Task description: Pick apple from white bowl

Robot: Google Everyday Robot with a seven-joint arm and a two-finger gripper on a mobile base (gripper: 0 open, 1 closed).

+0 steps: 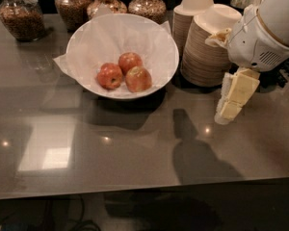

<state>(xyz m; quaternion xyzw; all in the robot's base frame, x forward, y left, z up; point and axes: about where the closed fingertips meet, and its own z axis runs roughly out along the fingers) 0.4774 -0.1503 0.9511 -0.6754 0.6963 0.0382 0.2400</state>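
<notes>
The white bowl [156, 37], wide and lined with crinkled white paper, stands at the back middle of the dark counter. Three apples lie in it. The apple [138, 79] with a paler yellow-orange blush is the front right one. A redder apple [110, 76] lies to its left and another [130, 61] behind it. My gripper [229, 105] hangs downward from the white arm at the right, above the counter. It is well to the right of the bowl and in front of the stacked bowls, and holds nothing that I can see.
Two stacks of small off-white disposable bowls [209, 47] stand right of the white bowl, close behind my gripper. Several glass jars of brown snacks [24, 16] line the back edge. The counter's front edge [135, 189] runs across the bottom.
</notes>
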